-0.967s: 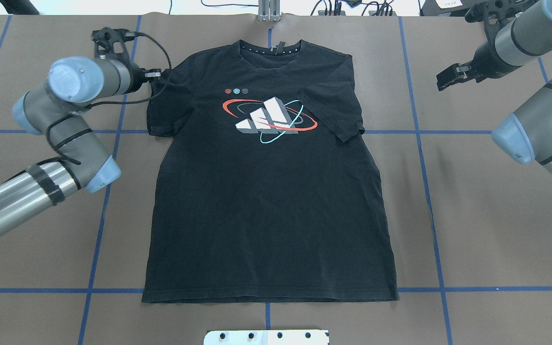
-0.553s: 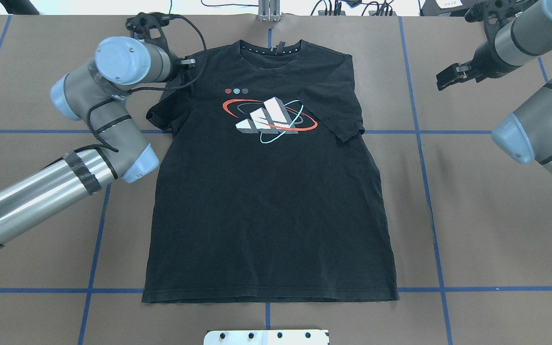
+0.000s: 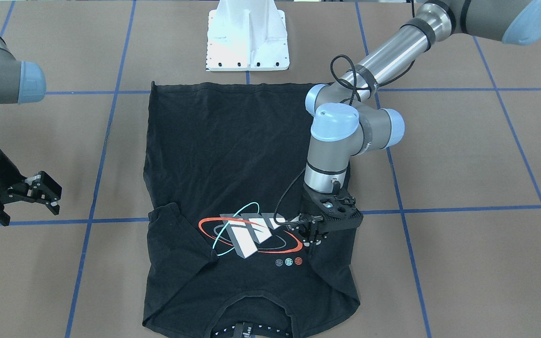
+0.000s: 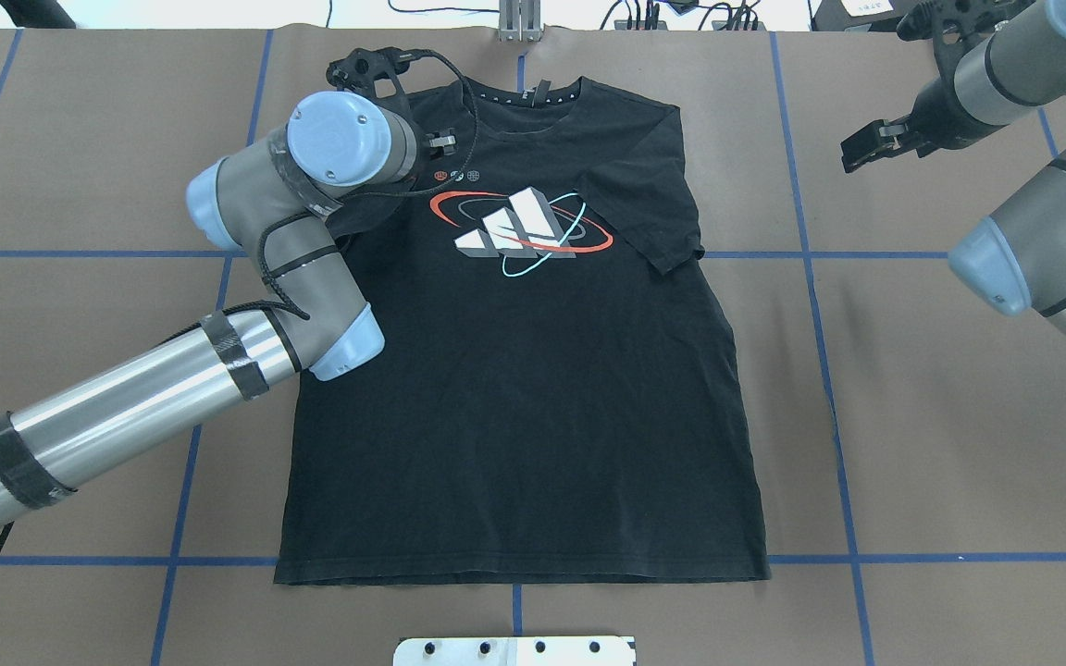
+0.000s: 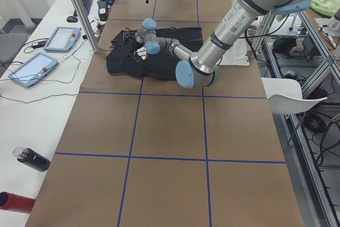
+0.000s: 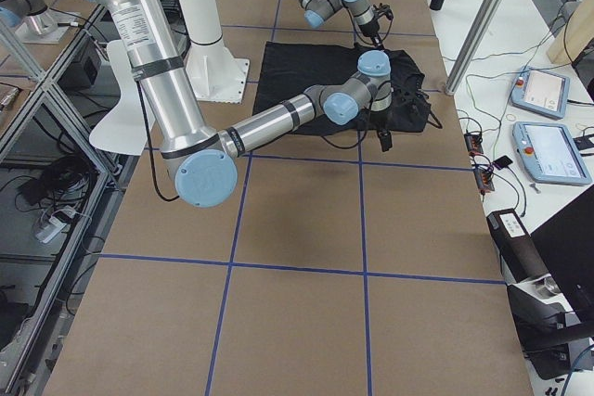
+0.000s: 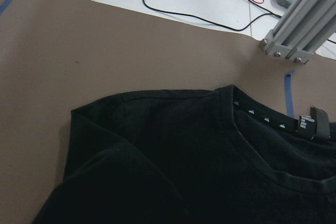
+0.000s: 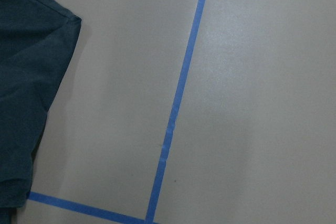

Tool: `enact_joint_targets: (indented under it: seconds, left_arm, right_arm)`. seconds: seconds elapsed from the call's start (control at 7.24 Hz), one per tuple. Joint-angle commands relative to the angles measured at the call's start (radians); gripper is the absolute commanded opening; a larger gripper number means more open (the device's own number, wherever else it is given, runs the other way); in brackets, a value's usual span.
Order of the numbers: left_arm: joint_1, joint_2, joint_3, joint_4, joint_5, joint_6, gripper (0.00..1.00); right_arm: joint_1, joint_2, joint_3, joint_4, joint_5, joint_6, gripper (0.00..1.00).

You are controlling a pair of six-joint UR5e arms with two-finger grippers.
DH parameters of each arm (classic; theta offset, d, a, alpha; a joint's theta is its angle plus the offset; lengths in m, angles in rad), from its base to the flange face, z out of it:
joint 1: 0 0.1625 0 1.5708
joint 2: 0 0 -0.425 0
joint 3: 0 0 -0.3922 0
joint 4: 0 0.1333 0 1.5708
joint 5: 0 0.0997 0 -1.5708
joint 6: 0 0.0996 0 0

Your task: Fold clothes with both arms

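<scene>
Step in hand: folding the sleeves inward. Left claw (image 3: pixel 314 239): narrow, pinching T-shirt (image 4: pixel 514 416) by its left sleeve, near chest print. T-shirt flat, print up, mid tabletop (image 4: pixel 912 416). Right claw (image 4: pixel 866 146): wide, empty, far right. Next: lay sleeve flat, release.

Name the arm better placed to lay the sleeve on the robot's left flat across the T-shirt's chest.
Left. The left gripper sits over the T-shirt beside the graphic, apparently pinching its fabric. The right gripper hangs open over the table, off the shirt.
</scene>
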Motion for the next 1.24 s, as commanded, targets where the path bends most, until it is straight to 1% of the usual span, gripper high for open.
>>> enact_joint_targets:
  seconds: [0.0,0.41,0.55,0.69,0.83,0.97,1.11]
  left_arm:
    - [0.012,-0.007,0.013,0.007,0.010,-0.004,0.00]
    - [0.011,-0.005,0.028,0.010,0.019,-0.005,0.00]
    - [0.011,-0.007,0.029,0.010,0.019,-0.004,0.39]
    - [0.008,-0.005,0.021,0.001,0.016,0.004,0.99]
    - [0.006,0.001,-0.002,0.001,0.012,0.008,1.00]
    - [0.005,0.045,-0.095,0.007,0.006,0.062,1.00]
    - [0.003,0.144,-0.243,0.009,0.003,0.153,1.00]
  right_arm:
    - [0.000,0.002,0.000,0.000,0.000,0.002,1.00]
    - [-0.009,0.003,0.000,0.000,0.000,0.017,1.00]
    - [-0.011,0.003,0.001,0.000,0.000,0.029,1.00]
    - [-0.014,0.012,0.004,0.002,0.000,0.052,1.00]
    - [-0.023,0.026,0.013,0.003,0.000,0.115,1.00]
    - [-0.050,0.041,0.044,0.003,-0.003,0.197,1.00]
    - [-0.093,0.035,0.099,0.002,-0.033,0.283,1.00]
